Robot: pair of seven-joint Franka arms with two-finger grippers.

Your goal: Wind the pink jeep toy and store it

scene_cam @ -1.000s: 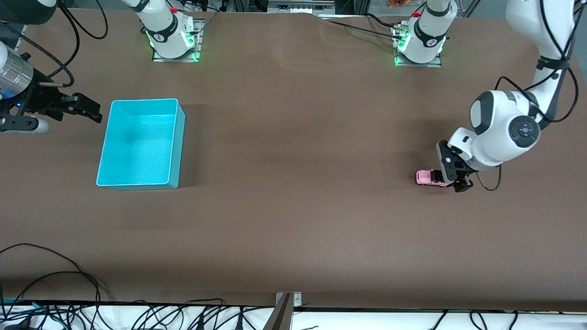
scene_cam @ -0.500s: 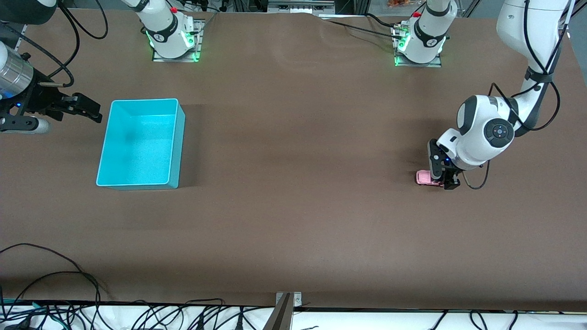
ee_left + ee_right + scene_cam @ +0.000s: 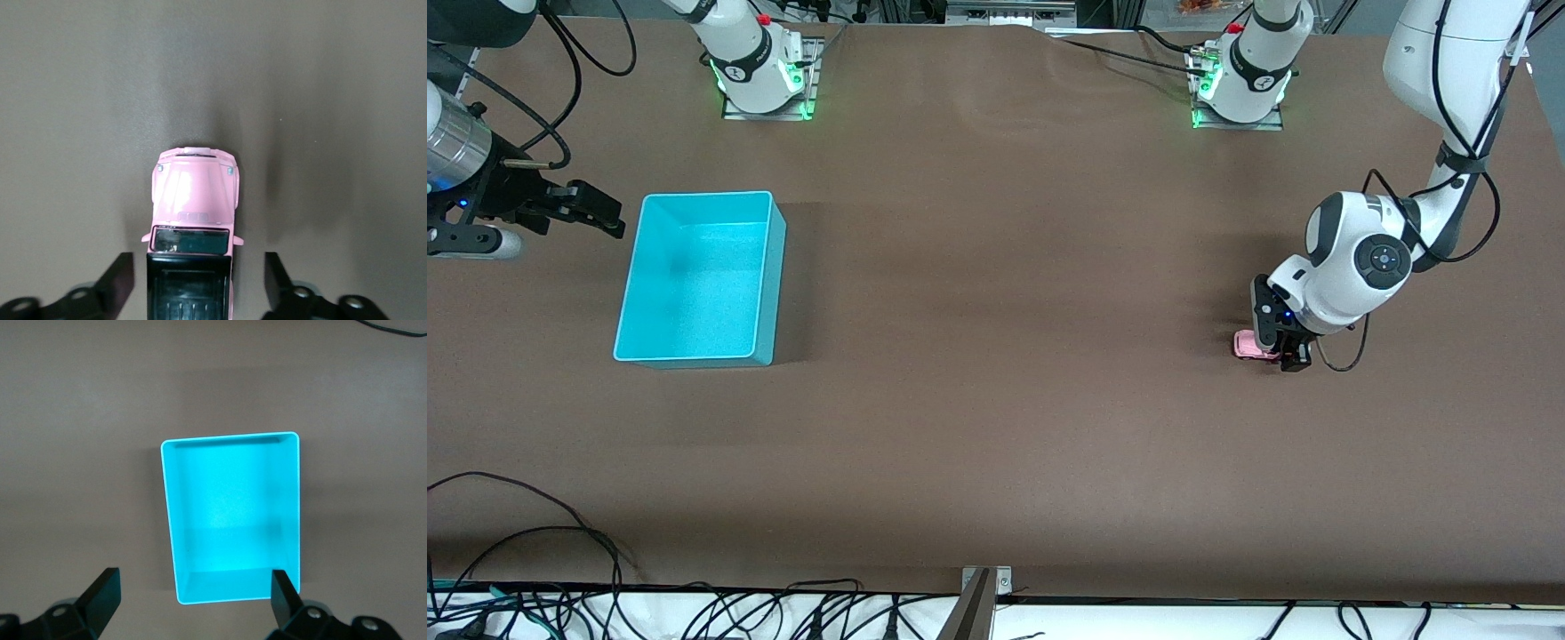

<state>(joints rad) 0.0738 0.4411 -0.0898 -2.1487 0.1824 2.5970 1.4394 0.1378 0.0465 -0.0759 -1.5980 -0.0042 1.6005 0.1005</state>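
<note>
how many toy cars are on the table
1: the pink jeep toy stands on the table toward the left arm's end, between the left gripper's fingers. The turquoise bin holds none.

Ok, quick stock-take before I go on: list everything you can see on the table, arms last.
pink jeep toy: one, light pink with black roof, on the table toward the left arm's end, upright on its wheels.
turquoise bin: one, turquoise, open top, nothing visible inside, toward the right arm's end.
table: one, brown surface.
cables: several, black, along the table edge nearest the front camera.
left gripper: one, black fingers straddling the jeep's roofed end with gaps on both sides, not gripping.
right gripper: one, black, open, waiting above the table by the bin.
</note>
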